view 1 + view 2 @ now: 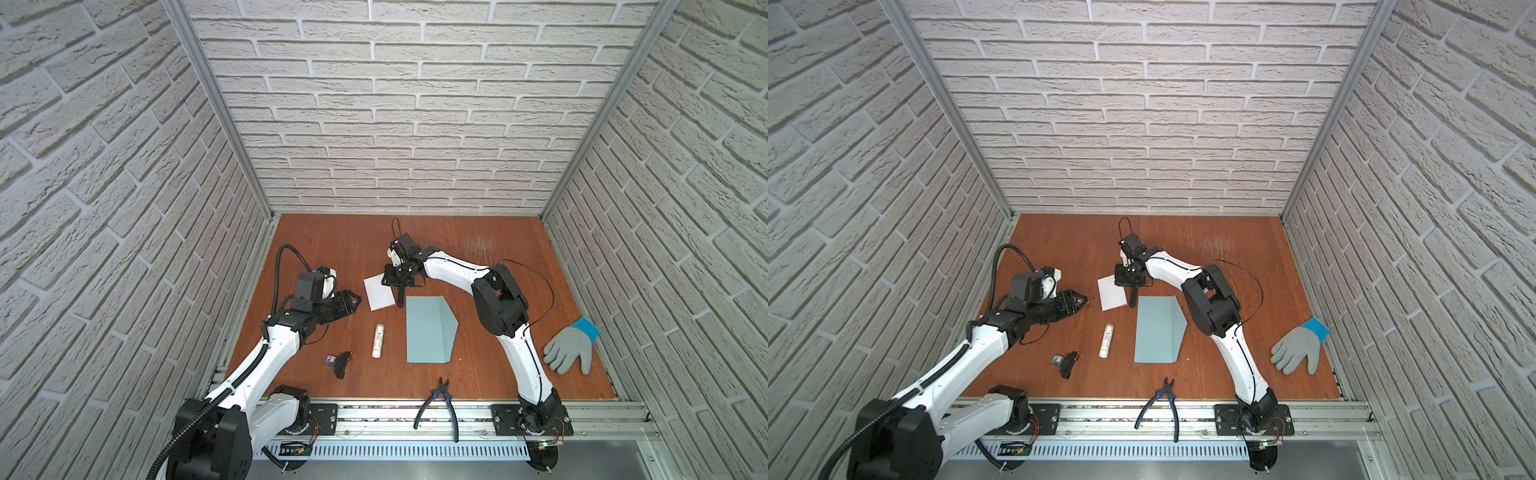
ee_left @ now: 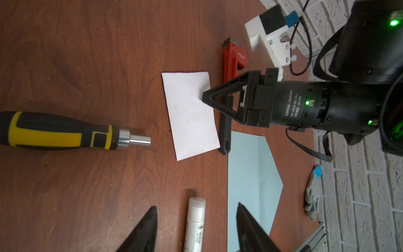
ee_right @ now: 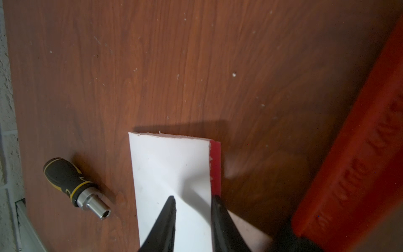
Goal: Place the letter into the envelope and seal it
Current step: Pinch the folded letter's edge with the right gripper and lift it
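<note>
One letter (image 1: 379, 293), white with a red edge, lies flat on the table (image 1: 332, 249), left of the envelope (image 1: 428, 330) in both top views and not touching it. The right gripper (image 3: 193, 197) is down on the letter's far corner. One finger stands on the white face and the other at the red edge, and the paper lies flat between them, so the jaws are not pinching the letter. The envelope lies flat with its flap open toward the right arm. The black handle of a red scraper (image 2: 234, 63) lies between letter and envelope. A glue stick (image 1: 377, 340) lies nearer the front, left of the envelope. The left gripper (image 1: 355, 301) hangs just left of the letter, its jaws spread and holding nothing. In the wrist views a screwdriver (image 2: 61, 131) lies apart from the letter. A glove (image 1: 569, 347) and pliers (image 1: 440, 399) lie farther away.
</note>
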Motion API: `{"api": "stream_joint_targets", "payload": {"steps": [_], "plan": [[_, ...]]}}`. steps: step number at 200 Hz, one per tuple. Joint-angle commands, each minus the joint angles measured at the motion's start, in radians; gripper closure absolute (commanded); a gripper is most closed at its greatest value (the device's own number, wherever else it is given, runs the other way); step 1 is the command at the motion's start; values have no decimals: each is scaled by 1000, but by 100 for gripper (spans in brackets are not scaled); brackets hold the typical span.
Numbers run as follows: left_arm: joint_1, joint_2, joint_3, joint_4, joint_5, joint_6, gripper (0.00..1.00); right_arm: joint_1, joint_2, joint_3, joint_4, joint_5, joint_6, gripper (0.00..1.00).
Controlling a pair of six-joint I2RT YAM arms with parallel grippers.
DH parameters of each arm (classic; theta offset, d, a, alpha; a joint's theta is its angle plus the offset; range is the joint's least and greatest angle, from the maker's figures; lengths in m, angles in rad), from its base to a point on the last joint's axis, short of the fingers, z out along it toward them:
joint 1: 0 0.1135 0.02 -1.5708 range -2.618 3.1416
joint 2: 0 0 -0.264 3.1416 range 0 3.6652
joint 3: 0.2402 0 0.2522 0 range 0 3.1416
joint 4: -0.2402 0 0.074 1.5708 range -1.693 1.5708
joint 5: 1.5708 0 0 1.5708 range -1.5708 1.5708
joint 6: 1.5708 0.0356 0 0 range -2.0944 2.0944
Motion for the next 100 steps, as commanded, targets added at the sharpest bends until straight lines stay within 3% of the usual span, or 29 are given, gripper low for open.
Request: {"api": "stream_joint_targets", "payload": {"steps": [1, 21, 100], "plan": [[10, -21, 17, 45, 3, 15, 42, 4, 6, 29, -6, 2, -6, 82], [12, -23, 17, 41, -4, 20, 42, 5, -4, 33, -19, 6, -6, 94], [20, -148, 12, -23, -20, 17, 41, 31, -189, -36, 40, -12, 16, 94]]}}
